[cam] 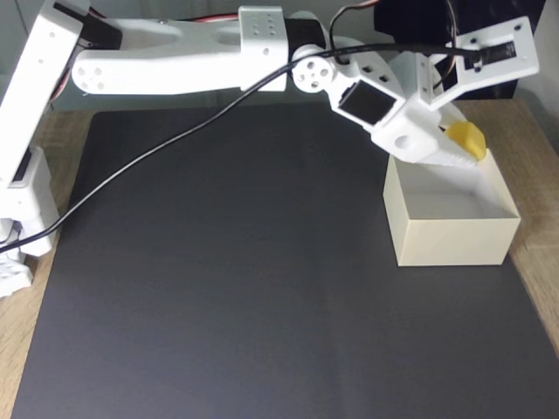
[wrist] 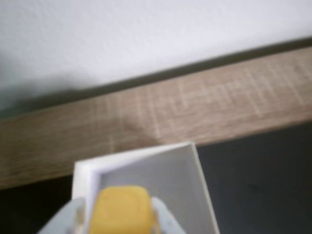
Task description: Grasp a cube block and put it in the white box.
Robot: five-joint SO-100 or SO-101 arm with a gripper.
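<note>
I see the cube block point(cam: 466, 140), which I judge light, rigid and slick-sided, pinched across opposite flat faces by my gripper point(cam: 461, 148) above the far right rim of the white box point(cam: 450, 236) on the dark mat point(cam: 218, 288).

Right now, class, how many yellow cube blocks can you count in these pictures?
1. The cube block is held in the pincer, above the far edge of the white box. The box floor visible in the fixed view holds none; its near corners are hidden.
</note>
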